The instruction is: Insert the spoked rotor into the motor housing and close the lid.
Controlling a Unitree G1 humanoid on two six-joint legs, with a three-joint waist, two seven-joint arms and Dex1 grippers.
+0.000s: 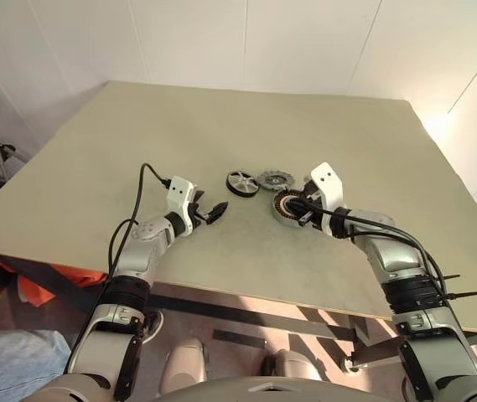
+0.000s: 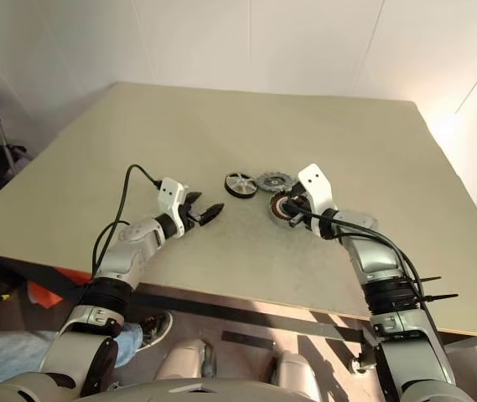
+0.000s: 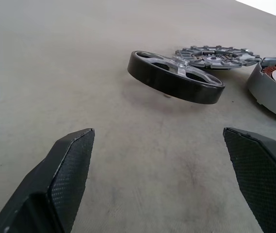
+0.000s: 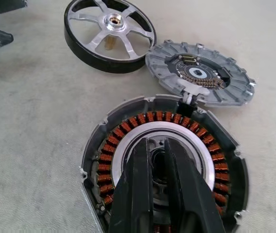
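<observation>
The motor housing [image 4: 162,165] lies flat on the pale tabletop [image 1: 221,134], its ring of red-copper windings facing up around a dark centre with a silver inner ring. The right gripper [image 4: 158,145] is over that centre, its two black fingers [image 4: 140,179] drawn almost together with only a narrow slit between them, their tips at the housing's hollow middle; whether they touch the metal cannot be told. The lid [image 4: 198,73], a grey disc with a toothed rim and a dark centre showing small gold-coloured parts, lies just beside the housing on the side away from the robot, its edge touching or slightly overlapping the housing's rim. The spoked rotor [image 4: 109,34], black-rimmed with pale spokes and a brass-coloured hub, sits next to the lid, on the housing's far side toward the robot's left, close enough that its rim meets the lid's edge. The left gripper [image 1: 210,213] is well to the left of the housing and near the rotor, just above the tabletop, its fingers [image 3: 65,170] spread wide apart and holding nothing, pointed toward the rotor.
</observation>
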